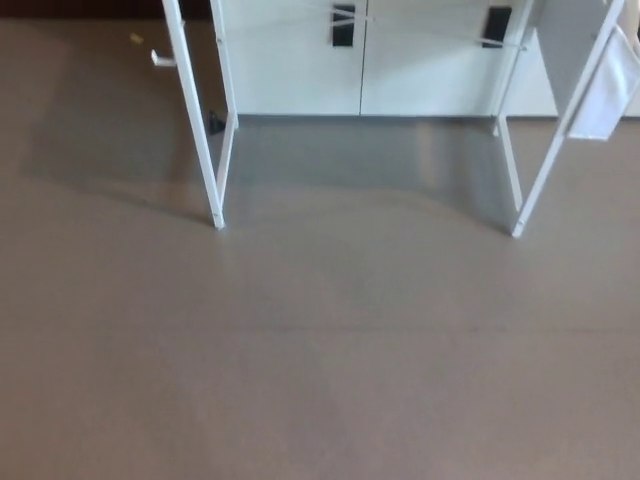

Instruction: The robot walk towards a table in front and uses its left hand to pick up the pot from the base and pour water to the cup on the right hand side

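Neither my left nor my right robot hand shows, so I cannot tell their state. Grey-brown floor (320, 350) fills the frame; white worktop legs (200, 130) stand along the top, before white cabinets (420, 60). Pot and cup are out of view.

Single head view, taken from high on the robot and tilted steeply down and forward. Most of the field is bare grey-brown floor (320, 360), nearest at the bottom edge. Along the top edge stand the white legs of the counter: left front leg (195, 120), right front leg (560, 130); its top lies outside the field. Behind the legs runs a white cabinet front (290, 70) with dark handles (343, 25). A white cloth (608, 90) hangs at upper right. No second view is given.
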